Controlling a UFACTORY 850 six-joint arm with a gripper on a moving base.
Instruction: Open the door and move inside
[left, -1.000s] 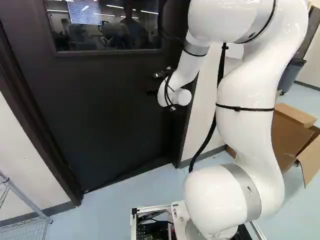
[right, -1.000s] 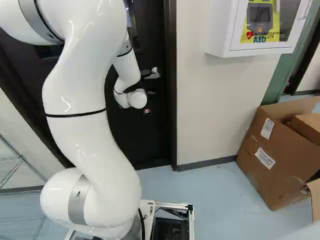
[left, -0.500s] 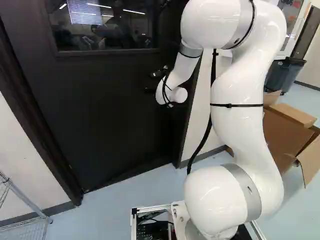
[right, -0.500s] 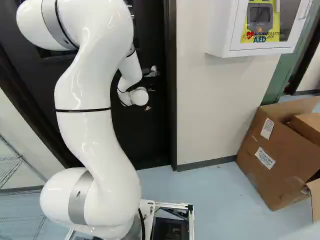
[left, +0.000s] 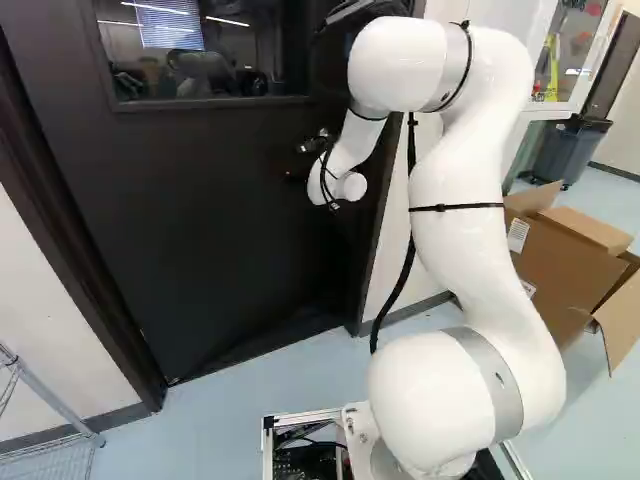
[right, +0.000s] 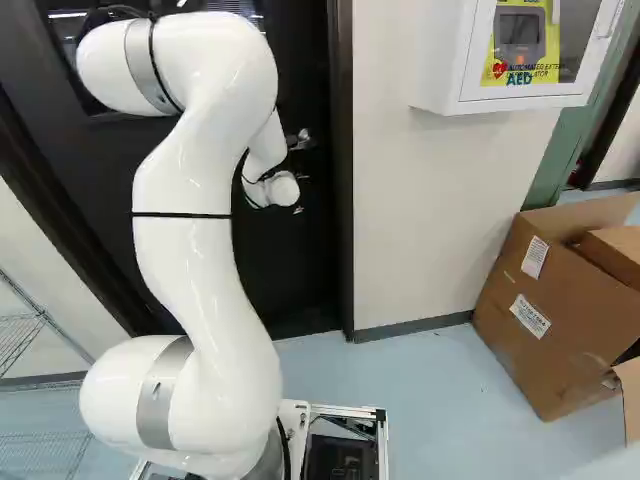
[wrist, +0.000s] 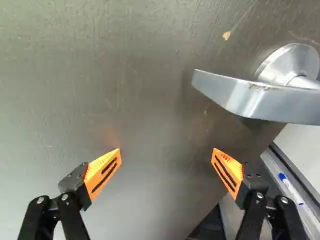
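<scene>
Closing your spread end effector (wrist: 167, 154) here could miss the lever handle (wrist: 255, 99), since you sit beside it, not around it; driving forward could ram the door (wrist: 125, 100) behind that lever handle.

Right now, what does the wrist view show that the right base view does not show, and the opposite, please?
Only the wrist view: the orange pads of the open claw, and a blue-and-white object like a marker, beyond the door's edge.

Only the right base view: the white arm, the white wall cabinet, the cardboard box and the wire rack.

Both: the dark door and its silver lever handle, which is large in the wrist view and small beside the arm in the right base view.
</scene>
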